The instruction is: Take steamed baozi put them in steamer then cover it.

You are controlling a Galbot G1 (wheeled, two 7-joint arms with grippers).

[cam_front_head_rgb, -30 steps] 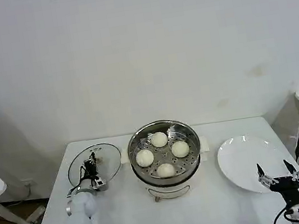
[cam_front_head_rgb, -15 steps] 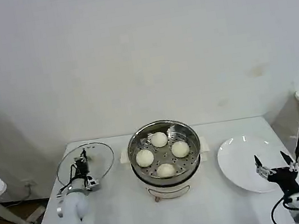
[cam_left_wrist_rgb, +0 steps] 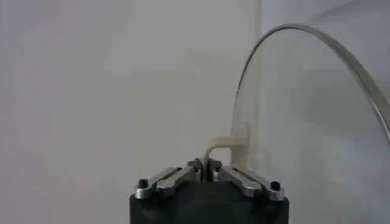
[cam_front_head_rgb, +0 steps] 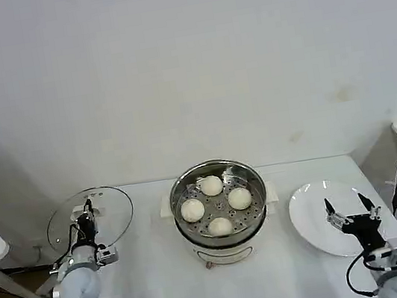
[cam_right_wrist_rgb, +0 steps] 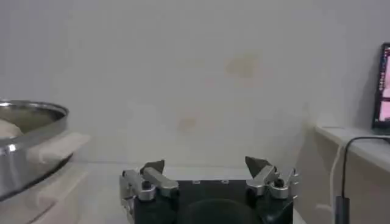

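Lifted off the table [cam_front_head_rgb: 160,291] since a second ago, the cover [cam_front_head_rgb: 106,209] now hangs raised and tilted out past the table's left edge, the left gripper [cam_front_head_rgb: 84,216] clamped on its pale handle [cam_left_wrist_rgb: 228,145]; meanwhile the right gripper [cam_front_head_rgb: 350,209], fingers spread and grasping nothing, has risen above the near part of the white plate [cam_front_head_rgb: 322,212]. That one plate lies on the white table, right of the steamer [cam_front_head_rgb: 219,206]. One shiny steel steamer stands mid-table on its white base, uncovered, with four steamed baozi [cam_front_head_rgb: 212,185] on the perforated tray, pale, smooth and apart. One clear glass cover, metal-rimmed. Behind rises a plain white wall [cam_front_head_rgb: 186,68].
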